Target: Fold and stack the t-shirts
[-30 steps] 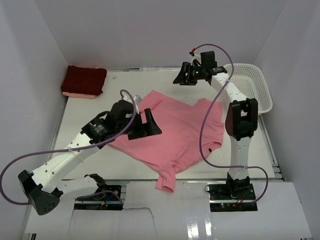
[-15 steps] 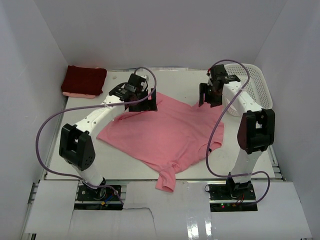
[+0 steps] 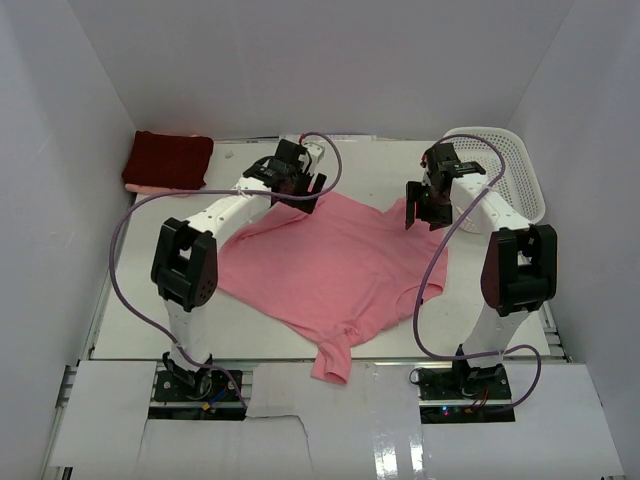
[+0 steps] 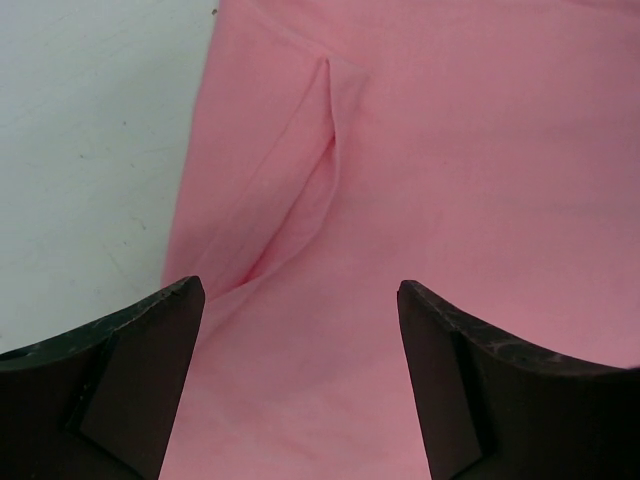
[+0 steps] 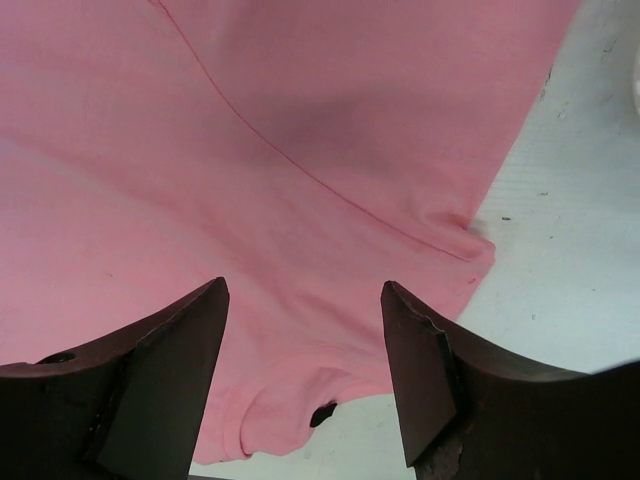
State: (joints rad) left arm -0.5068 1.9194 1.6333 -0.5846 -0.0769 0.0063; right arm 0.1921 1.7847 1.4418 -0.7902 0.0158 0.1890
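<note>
Two t-shirts can be counted for sure: one salmon pink t-shirt (image 3: 340, 265) spread at the centre of the surface (image 3: 140, 310), and one maroon t-shirt (image 3: 168, 160) folded at 10 o'clock. A thin pink layer (image 3: 160, 189) shows under the maroon one — whether it is a third shirt cannot be told. One white mesh basket (image 3: 505, 160) sits at 2 o'clock. There are two arms, the left arm (image 3: 215, 215) and the right arm (image 3: 495, 215), with one end effector each — the left end effector (image 3: 306, 187) and the right end effector (image 3: 424, 212). There are two purple cables, the left cable (image 3: 112, 262) and the right cable (image 3: 415, 325).

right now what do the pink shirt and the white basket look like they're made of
pink shirt: soft matte knit cloth, probably cotton; it lies limp with creases and a stitched seam.
white basket: likely rigid plastic, smooth; its walls are a regular open mesh holding their shape.
</note>
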